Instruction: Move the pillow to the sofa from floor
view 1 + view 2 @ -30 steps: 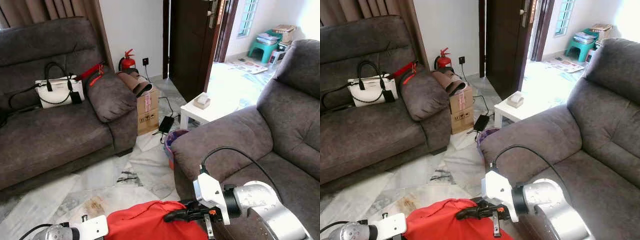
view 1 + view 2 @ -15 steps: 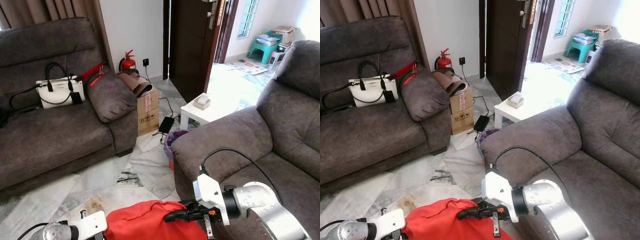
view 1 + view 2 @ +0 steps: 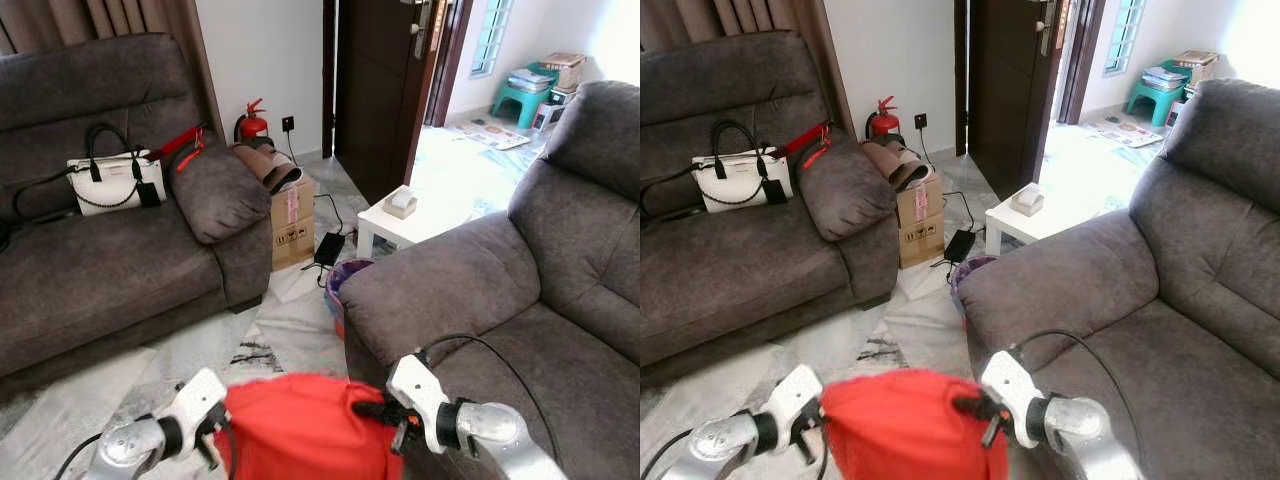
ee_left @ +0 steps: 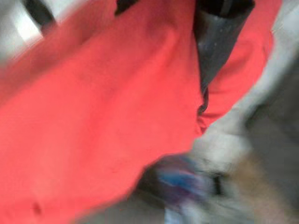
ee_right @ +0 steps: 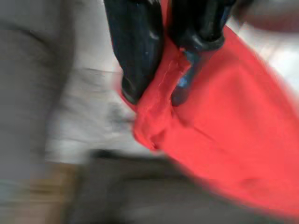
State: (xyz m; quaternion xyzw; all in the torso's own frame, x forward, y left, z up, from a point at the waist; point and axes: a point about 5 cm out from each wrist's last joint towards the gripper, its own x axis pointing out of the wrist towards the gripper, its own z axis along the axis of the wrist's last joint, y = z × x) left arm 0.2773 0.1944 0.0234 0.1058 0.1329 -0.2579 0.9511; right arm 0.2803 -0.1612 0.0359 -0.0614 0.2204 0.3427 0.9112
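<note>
- Left eye view: the red pillow (image 3: 305,430) is up off the floor (image 3: 290,325), held between both arms low in the picture. The left gripper (image 3: 213,440) presses at its left edge and the right gripper (image 3: 385,418) meets its right edge. The right-hand sofa (image 3: 520,300) lies just beside the pillow, its seat bare; the left-hand sofa (image 3: 110,260) carries a white handbag (image 3: 105,182) and stands well apart.
- Right eye view: the same scene, with the pillow raised in front of the right-hand sofa's armrest (image 3: 1060,285). A small white worktop (image 3: 1025,222) and a cardboard box (image 3: 920,215) stand farther back.
- Left wrist view: blurred; one black finger (image 4: 217,42) lies against red fabric. I cannot tell whether this gripper is clamped or merely pressing.
- Right wrist view: blurred, yet both black fingers are narrowed onto a pinched fold at the pillow's edge.
- Judgement: the carry step is in hand, the lift looking done. The next move calls for swinging the pillow to the right over the armrest and onto the seat, then letting go.
</note>
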